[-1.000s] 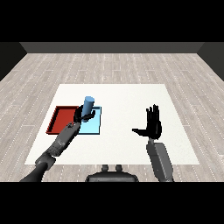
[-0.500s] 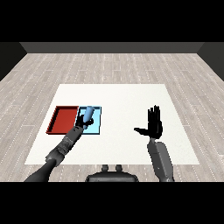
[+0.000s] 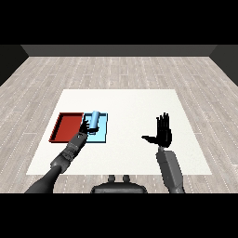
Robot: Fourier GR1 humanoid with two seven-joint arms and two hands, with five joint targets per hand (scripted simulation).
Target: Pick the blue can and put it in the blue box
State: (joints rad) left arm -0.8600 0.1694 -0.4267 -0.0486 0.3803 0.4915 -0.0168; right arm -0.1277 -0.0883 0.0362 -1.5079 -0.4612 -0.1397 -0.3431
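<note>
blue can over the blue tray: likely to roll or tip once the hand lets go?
Probably rolls: the blue can is a smooth cylinder, tilted rather than upright in the left hand. The light blue tray has a rim, which would likely stop it. It looks rigid.

forearms: two, grey, rounded, thick tube shapes | left hand [image 3: 85,128]: black, slim fingers and thumb, joined to its grey forearm just behind | right hand [image 3: 163,135]: black, same build, flat palm | markings: none legible
</note>
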